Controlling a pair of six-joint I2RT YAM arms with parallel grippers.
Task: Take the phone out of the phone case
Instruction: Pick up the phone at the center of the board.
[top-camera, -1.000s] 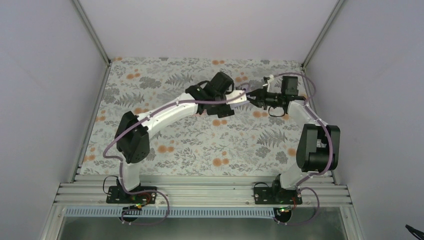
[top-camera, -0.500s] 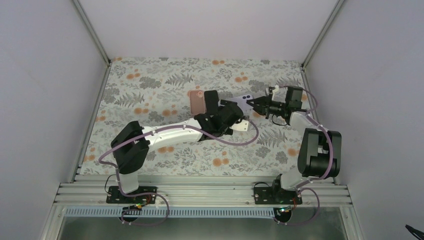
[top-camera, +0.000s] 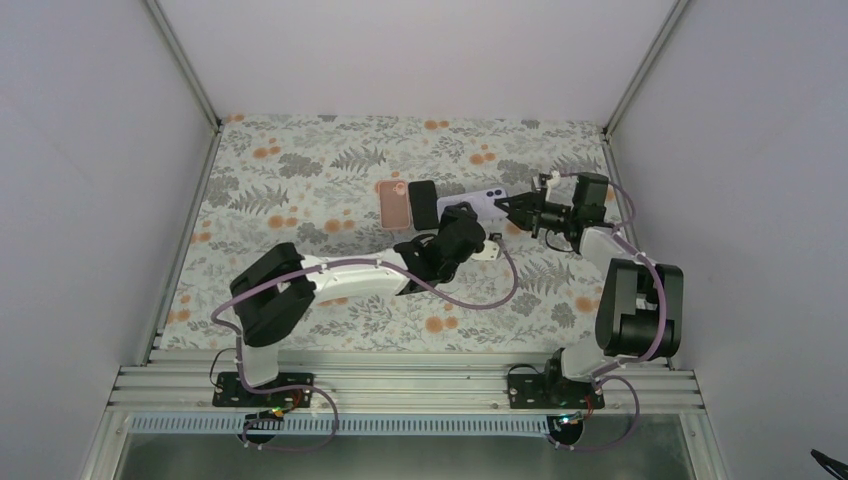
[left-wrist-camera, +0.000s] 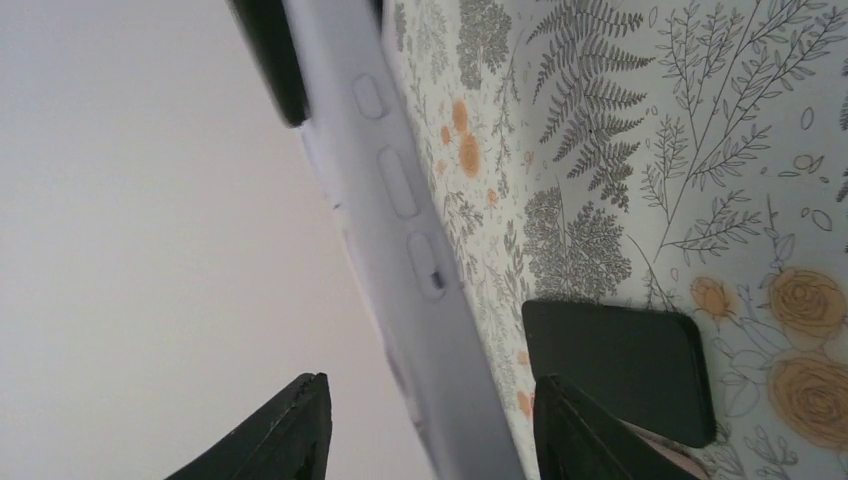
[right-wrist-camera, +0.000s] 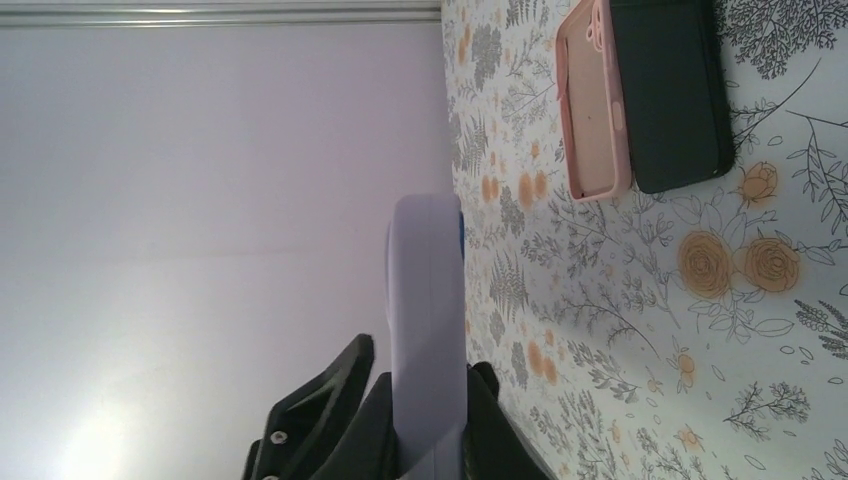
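A lavender phone case, with side buttons and a camera cutout, is held roughly flat above the floral mat. Whether a phone sits inside it I cannot tell. My right gripper is shut on its right end; in the right wrist view the case rises from between the fingers of that gripper. My left gripper is at the case's near long edge. In the left wrist view the left gripper is open, its fingers on either side of the case with a gap on the left.
A pink empty case and a black phone lie flat side by side on the mat, just left of the held case. They also show in the right wrist view, pink case and black phone. Grey walls enclose the mat.
My left arm has drawn back toward the near side, uncovering the pink case and black phone, and its jaws have narrowed around the lavender case. The right gripper keeps its hold.
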